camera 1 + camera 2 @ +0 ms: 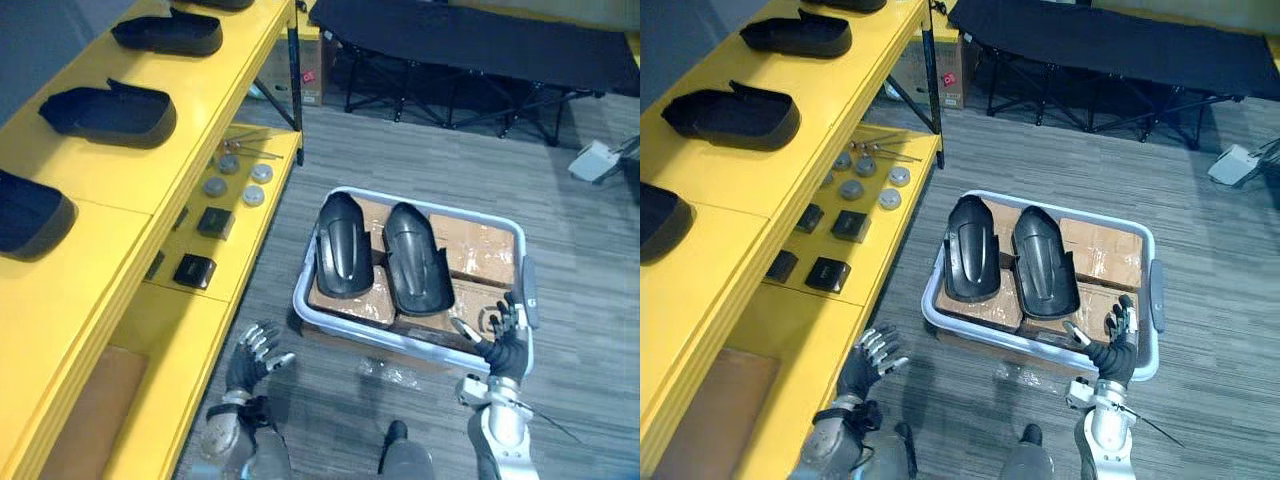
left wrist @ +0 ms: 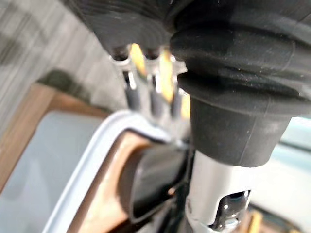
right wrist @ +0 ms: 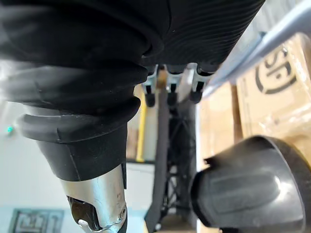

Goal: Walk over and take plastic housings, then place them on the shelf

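- Hovering at the near rim of the bin, the right hand had its fingers spread and straight and held nothing.
- Left hand: fingers loose and parted, empty, low beside the yellow shelf and short of the bin's near corner.
- Plastic housings, two in number, black, lay side by side in the bin on cardboard boxes. The right housing was just ahead of the right hand's fingertips. The left housing lay beyond it, toward the left hand's side.
- In the right wrist view a housing's rounded end showed close past the fingers; no touch was seen.
- Shelved housings, three in full or part view on the top board, were well away from both hands, on the far side of the left hand: near one, middle one, far one. A fourth was cut off at the frame edge.
- The lower board, ahead of the left hand, held round metal discs and small black blocks.
- A dark folding cot stood far beyond the bin.
- Progress, as judged: the walk to the bin looked done and the shelf was part stocked. Neither binned housing was gripped. Both were left to lift, carry and set on the top board, which had bare room between and beside the shelved ones.
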### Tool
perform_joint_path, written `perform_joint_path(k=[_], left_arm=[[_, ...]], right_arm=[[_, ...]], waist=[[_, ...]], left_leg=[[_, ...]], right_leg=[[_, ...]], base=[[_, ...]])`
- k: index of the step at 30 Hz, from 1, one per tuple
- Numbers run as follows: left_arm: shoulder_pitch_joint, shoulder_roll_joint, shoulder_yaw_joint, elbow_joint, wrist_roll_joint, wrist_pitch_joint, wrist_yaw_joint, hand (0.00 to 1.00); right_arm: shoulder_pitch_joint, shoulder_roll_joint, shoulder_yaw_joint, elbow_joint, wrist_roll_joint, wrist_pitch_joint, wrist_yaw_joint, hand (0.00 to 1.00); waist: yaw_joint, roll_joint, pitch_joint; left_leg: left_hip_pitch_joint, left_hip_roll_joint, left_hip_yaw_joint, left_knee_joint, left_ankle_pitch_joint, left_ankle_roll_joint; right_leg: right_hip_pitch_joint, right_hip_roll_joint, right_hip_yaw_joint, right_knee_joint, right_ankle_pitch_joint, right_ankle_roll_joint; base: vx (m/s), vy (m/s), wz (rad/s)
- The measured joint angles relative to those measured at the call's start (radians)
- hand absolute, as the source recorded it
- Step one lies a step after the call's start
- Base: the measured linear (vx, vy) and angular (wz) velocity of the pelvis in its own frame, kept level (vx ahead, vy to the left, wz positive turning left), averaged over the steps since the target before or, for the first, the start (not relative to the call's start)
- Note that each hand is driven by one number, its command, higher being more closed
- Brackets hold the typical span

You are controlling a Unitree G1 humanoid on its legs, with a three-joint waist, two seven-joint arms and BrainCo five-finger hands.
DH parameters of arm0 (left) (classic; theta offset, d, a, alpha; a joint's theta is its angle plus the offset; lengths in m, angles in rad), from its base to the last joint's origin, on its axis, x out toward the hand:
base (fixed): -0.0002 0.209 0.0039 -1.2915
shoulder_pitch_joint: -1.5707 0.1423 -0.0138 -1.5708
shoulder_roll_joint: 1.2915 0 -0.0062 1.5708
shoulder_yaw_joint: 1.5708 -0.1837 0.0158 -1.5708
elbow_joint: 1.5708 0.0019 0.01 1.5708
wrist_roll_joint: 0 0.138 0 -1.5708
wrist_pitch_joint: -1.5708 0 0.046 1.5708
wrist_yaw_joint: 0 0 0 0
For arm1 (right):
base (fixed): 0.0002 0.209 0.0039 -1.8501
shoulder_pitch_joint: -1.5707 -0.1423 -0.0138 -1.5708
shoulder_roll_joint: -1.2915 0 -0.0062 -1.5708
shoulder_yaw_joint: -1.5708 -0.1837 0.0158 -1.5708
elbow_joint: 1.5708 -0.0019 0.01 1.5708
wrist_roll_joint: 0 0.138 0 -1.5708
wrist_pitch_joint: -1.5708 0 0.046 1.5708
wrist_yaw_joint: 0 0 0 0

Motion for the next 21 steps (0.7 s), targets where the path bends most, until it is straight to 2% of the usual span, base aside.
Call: perform_joint_path(k=[1,4,11,19,21], left_arm=[[-0.004,0.000,0.000,-0.008,-0.010,-0.003,-0.003,1.00],[-0.014,-0.003,0.011,-0.061,-0.059,-0.061,-0.016,1.00],[-0.053,-0.041,0.027,-0.150,-0.068,-0.147,-0.043,1.00],[-0.106,-0.038,0.024,-0.170,-0.044,-0.146,-0.062,1.00],[-0.126,-0.036,0.019,-0.170,0.028,-0.144,-0.056,1.00]], right_arm=[[-0.001,0.001,-0.004,0.000,-0.001,0.000,0.000,0.00],[-0.009,0.003,-0.016,-0.002,-0.015,0.000,-0.002,0.00],[-0.031,0.002,-0.059,-0.002,-0.050,0.006,-0.003,0.00],[-0.065,0.002,-0.078,0.036,-0.075,0.019,-0.002,0.00],[-0.121,0.002,-0.119,0.092,-0.074,0.024,-0.052,0.00]], waist=[[0.001,-0.002,0.002],[0.002,-0.008,0.004],[-0.005,0.008,0.028],[-0.010,-0.002,0.039],[-0.006,-0.002,0.077]], left_leg=[[-0.004,0.000,-0.002,0.006,-0.003,0.001],[-0.021,-0.002,-0.005,0.023,-0.013,-0.002],[-0.033,0.015,-0.019,0.039,-0.003,-0.010],[-0.030,0.014,-0.021,0.042,-0.003,-0.010],[-0.030,0.013,-0.028,0.048,-0.003,-0.010]], right_leg=[[0.004,0.000,-0.006,-0.010,0.007,0.002],[0.004,0.000,-0.009,-0.032,0.013,0.004],[-0.003,0.023,-0.009,-0.039,0.013,0.003],[-0.003,0.023,-0.001,-0.039,0.014,0.003],[0.001,0.023,-0.003,-0.038,0.017,0.002]], base=[[-0.11,0.048,0.03],[-0.09,0.024,-0.02],[-0.02,-0.021,-0.03],[0.01,0.006,-0.03],[-0.04,0.010,0.04]])
